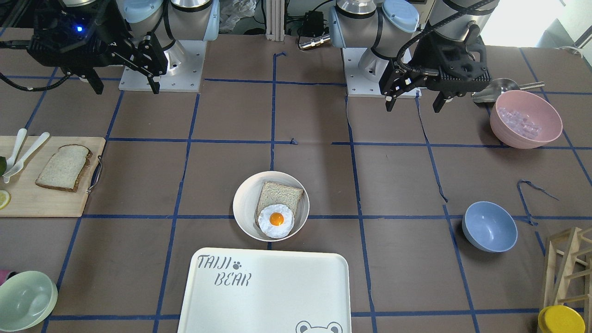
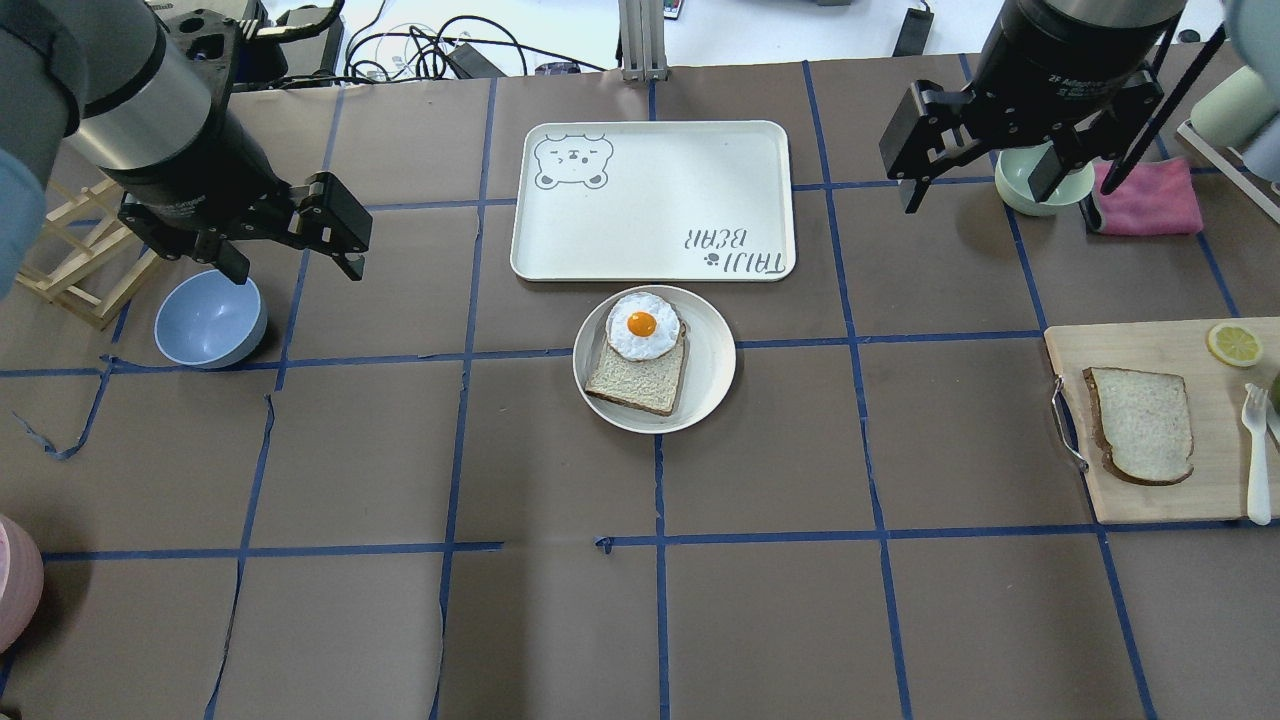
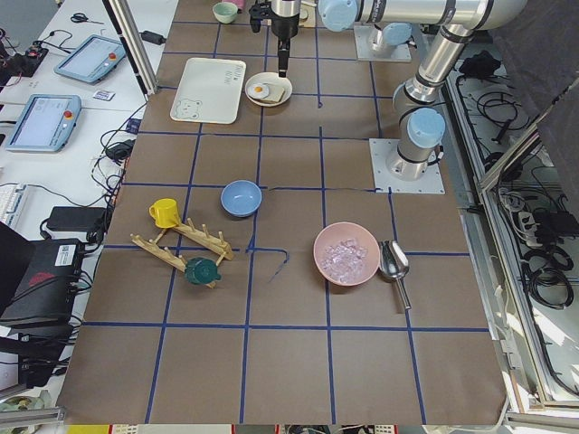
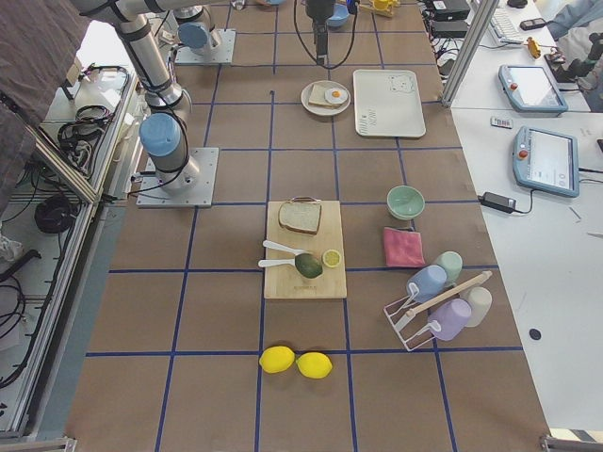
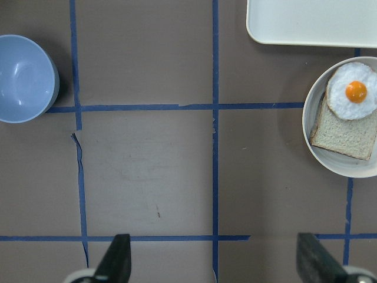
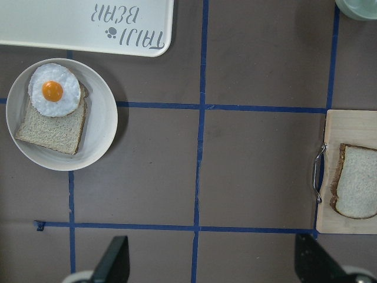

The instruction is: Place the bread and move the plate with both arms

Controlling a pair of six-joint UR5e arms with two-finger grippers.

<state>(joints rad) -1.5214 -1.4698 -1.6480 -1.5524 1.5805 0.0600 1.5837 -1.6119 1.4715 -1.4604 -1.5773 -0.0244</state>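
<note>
The bread (image 2: pixel 1142 424) lies on a wooden cutting board (image 2: pixel 1150 350) at the table's right; it also shows in the front view (image 1: pixel 64 167) and the right wrist view (image 6: pixel 358 181). The round white plate (image 2: pixel 712 365) sits mid-table and holds a tanner slice topped with a fried egg (image 2: pixel 641 325); the plate also shows in the front view (image 1: pixel 245 203), the left wrist view (image 5: pixel 341 162) and the right wrist view (image 6: pixel 100 118). My left gripper (image 2: pixel 297 268) hangs open and empty above the table, far left of the plate. My right gripper (image 2: pixel 975 195) hangs open and empty, left of the board.
The white "TAIJI BEAR" tray (image 2: pixel 650 200) lies just beyond the plate. A blue bowl (image 2: pixel 208 320) stands ahead and to the left of the left gripper, beside a wooden rack (image 2: pixel 70 270). A pale green bowl (image 2: pixel 1015 190) and a pink cloth (image 2: pixel 1150 195) lie beyond the cutting board. A pink bowl (image 1: pixel 526 119) stands near the left base.
</note>
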